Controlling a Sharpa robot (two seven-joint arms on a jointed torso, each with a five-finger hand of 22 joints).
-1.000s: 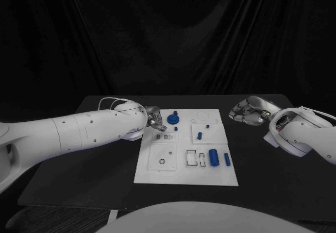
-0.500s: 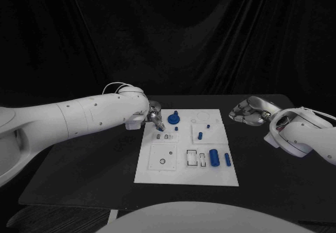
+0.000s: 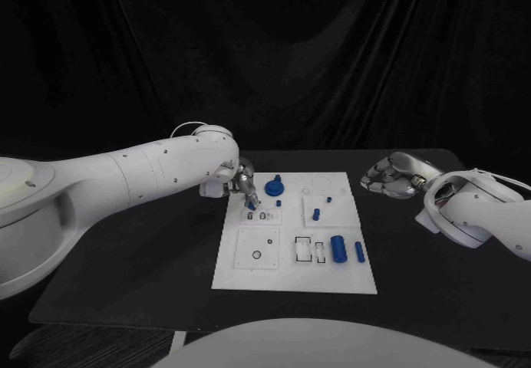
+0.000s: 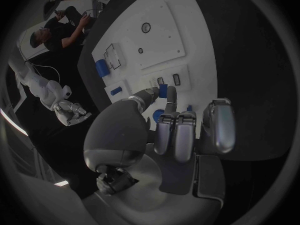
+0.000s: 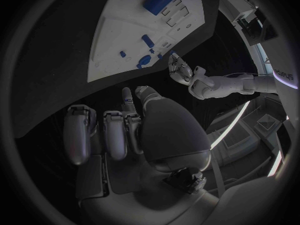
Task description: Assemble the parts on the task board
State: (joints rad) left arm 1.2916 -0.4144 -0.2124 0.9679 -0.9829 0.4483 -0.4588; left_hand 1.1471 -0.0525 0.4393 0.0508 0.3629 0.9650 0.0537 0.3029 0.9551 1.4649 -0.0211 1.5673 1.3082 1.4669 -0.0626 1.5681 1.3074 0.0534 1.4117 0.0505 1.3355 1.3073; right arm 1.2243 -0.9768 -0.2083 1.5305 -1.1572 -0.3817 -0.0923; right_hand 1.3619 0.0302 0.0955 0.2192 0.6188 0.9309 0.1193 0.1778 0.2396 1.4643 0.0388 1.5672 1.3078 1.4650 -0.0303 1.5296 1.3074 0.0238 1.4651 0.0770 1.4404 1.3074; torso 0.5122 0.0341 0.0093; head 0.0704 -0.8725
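Observation:
The white task board [image 3: 290, 270] lies in the middle of the black table. My left hand [image 3: 237, 182] hovers over its far left corner and pinches a small blue part [image 4: 163, 90] between thumb and finger, just above two small slots [image 3: 260, 217]. On the board stand a blue knob [image 3: 275, 185], short blue pegs [image 3: 315, 215] and two blue cylinders [image 3: 338, 249] near the right edge. My right hand [image 3: 390, 176] hangs off the board's far right corner, fingers curled in, holding nothing. The right wrist view shows the board [image 5: 125, 40] and my left hand [image 5: 182, 69] beyond it.
Bare black table [image 3: 144, 261] runs along both sides of the board and in front of it. A dark curtain hangs behind. Rectangular cut-outs [image 3: 302, 249] and a round hole [image 3: 257, 254] sit in the board's near half.
My left forearm has swung up and turned, while its hand stays over the board's far left corner with its fingertips pointing down. The right hand has not moved.

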